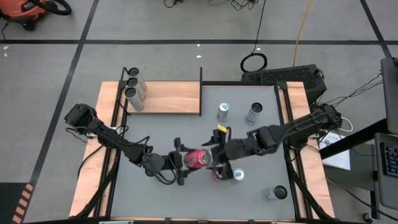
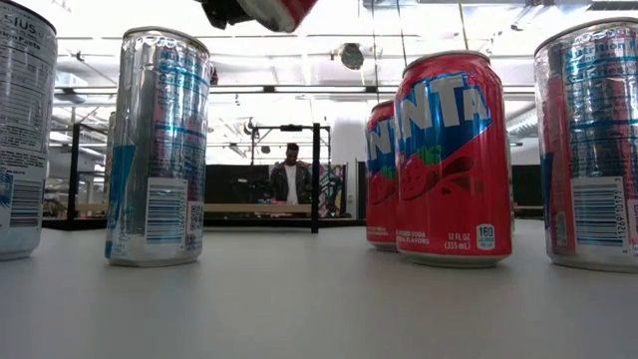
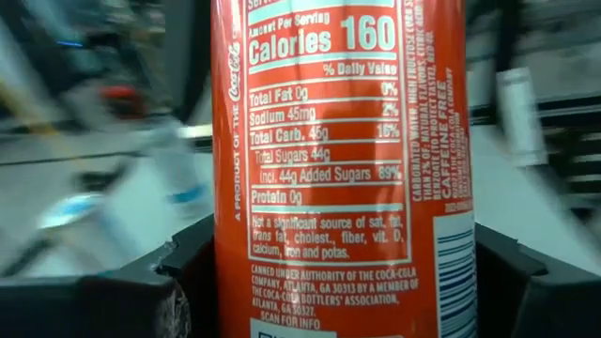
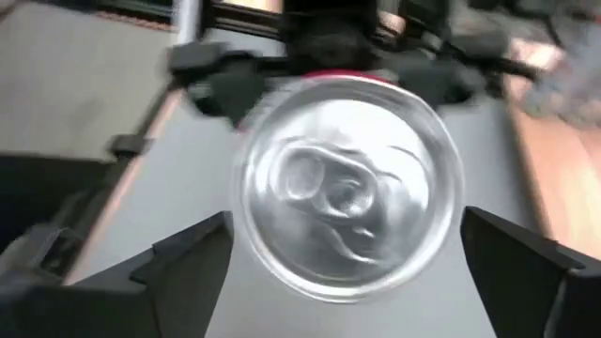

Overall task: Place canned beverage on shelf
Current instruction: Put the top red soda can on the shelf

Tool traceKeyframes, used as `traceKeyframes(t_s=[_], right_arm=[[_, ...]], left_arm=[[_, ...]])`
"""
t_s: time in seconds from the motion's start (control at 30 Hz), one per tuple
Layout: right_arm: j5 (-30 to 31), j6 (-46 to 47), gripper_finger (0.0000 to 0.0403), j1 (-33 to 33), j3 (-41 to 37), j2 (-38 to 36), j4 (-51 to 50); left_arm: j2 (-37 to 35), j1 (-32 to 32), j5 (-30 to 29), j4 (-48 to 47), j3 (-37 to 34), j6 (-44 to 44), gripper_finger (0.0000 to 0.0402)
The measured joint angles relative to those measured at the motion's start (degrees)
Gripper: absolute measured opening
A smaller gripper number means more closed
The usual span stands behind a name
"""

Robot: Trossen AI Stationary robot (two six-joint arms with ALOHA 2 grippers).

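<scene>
A red can (image 1: 199, 157) hangs above the middle of the grey table, with my left gripper (image 1: 186, 160) shut on it from the left. The can (image 3: 343, 141) fills the left wrist view, label side on. My right gripper (image 1: 216, 155) is open at the can's other end. In its wrist view its fingers (image 4: 188, 263) stand on either side of the can's silver top (image 4: 347, 188), apart from it. The low view shows only the can's lower edge (image 2: 279, 10) high above the table. The wooden shelf (image 1: 171, 98) stands at the far left with a few silver cans (image 1: 134, 87) at its left end. My left gripper pinches the red can's side wall (image 3: 235, 272) between its two fingers (image 3: 141, 291), one on each side of the can, lying across it. They come about level from the table's left. The can is lifted clear of the table, its silver top toward my right arm.
Two silver cans (image 1: 222, 112) (image 1: 254, 113) stand behind the grippers. Another silver can (image 1: 237, 176) and a red one (image 1: 217, 174) stand just in front, and one more can (image 1: 273, 193) at the near right. A person (image 2: 291, 175) stands in the room beyond the table.
</scene>
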Motion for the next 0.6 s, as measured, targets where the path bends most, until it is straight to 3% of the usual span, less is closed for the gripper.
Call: traceKeyframes(t_s=[0.13, 0.23, 0.43, 0.6], right_arm=[[7.4, -5.8, 0.0352, 4.0, 0.0, 0.4, -0.4], [8.8, -9.2, 0.0352, 6.5, 0.0, 0.4, -0.9], [9.0, -16.1, 0.0352, 9.7, 0.0, 1.2, 0.3], [11.5, -22.5, 0.0352, 10.3, 0.0, 3.9, 2.8]], left_arm=[[0.0, 1.8, 12.4, -0.1, 0.0, -4.4, 0.0290], [0.0, 3.4, 19.7, -1.9, 0.0, -6.8, 0.0290], [0.0, 6.6, 30.4, -4.0, 0.0, -7.3, 0.0290], [0.0, 8.4, 35.6, -4.3, 0.0, -7.9, 0.0290]])
